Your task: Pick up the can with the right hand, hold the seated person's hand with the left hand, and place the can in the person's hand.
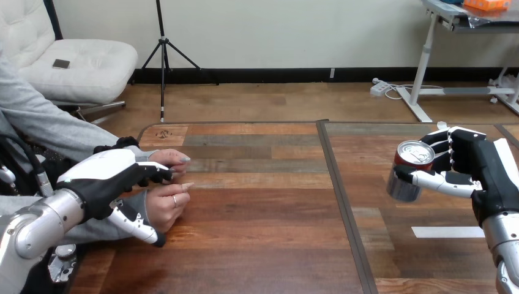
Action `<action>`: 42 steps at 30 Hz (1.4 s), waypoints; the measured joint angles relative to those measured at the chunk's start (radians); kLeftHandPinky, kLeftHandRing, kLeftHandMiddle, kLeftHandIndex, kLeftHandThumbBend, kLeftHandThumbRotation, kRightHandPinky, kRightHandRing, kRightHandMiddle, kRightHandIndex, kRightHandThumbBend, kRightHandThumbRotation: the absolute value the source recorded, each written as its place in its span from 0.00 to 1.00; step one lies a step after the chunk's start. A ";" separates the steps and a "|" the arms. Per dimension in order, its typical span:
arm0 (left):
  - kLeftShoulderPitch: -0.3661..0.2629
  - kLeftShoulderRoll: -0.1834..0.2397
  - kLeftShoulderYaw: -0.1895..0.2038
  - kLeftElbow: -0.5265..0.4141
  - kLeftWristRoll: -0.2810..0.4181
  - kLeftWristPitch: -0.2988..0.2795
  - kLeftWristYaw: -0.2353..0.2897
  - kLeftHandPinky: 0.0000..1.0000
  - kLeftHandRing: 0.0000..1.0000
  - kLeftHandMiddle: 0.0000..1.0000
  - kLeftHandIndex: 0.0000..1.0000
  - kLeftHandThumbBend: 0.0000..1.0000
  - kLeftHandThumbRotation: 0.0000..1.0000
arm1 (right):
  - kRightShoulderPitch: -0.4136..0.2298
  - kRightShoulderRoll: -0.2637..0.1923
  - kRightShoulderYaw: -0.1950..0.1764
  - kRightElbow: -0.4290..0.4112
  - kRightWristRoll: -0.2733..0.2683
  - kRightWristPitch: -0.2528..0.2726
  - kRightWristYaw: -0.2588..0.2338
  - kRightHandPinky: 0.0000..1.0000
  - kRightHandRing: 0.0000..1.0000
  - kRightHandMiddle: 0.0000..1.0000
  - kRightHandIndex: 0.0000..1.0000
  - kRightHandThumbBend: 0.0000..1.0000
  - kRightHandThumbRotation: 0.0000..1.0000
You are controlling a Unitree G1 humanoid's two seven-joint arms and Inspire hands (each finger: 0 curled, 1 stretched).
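Left hand (pixel 105 181) is open beside person's nearer hand (pixel 169 206); right hand (pixel 485 164) grips can (pixel 406 174).

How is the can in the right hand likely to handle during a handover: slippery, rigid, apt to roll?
The can looks smooth and shiny, so probably slippery; the right hand grips it tilted, above the table. Being a cylinder, it would likely roll if set down on its side. Its metal looks undented, so probably fairly stiff.

1. Your can (pixel 404 185) shows a red band under a silver lid, with a silver lower body.
2. Your right hand (pixel 483 162) and left hand (pixel 104 177) are black with white shells.
3. Your table (pixel 263 208) is planked wood in mixed browns and greys, with one white strip (pixel 448 232).
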 measured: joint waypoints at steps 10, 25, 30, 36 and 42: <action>-0.026 0.014 -0.042 0.056 0.093 0.034 0.057 0.77 0.84 0.85 0.84 1.00 0.26 | 0.000 0.000 -0.001 0.000 0.011 0.002 0.003 0.34 0.37 0.43 0.44 0.74 0.00; -0.049 0.025 -0.100 0.169 0.176 0.066 0.186 0.77 0.82 0.83 0.82 1.00 0.20 | 0.001 0.000 -0.005 0.000 0.016 0.002 0.014 0.34 0.37 0.42 0.44 0.73 0.00; -0.059 0.026 -0.112 0.198 0.179 0.069 0.211 0.76 0.81 0.82 0.81 1.00 0.20 | 0.002 0.000 -0.006 0.000 0.020 0.003 0.020 0.33 0.37 0.42 0.44 0.73 0.00; -0.067 0.029 -0.119 0.217 0.185 0.064 0.235 0.74 0.79 0.81 0.80 1.00 0.21 | 0.002 0.000 -0.007 0.000 0.036 0.006 0.027 0.33 0.37 0.43 0.44 0.72 0.00; -0.075 0.031 -0.125 0.232 0.185 0.060 0.238 0.71 0.77 0.79 0.78 1.00 0.20 | 0.002 0.000 -0.007 0.000 0.045 0.006 0.030 0.33 0.37 0.43 0.44 0.72 0.00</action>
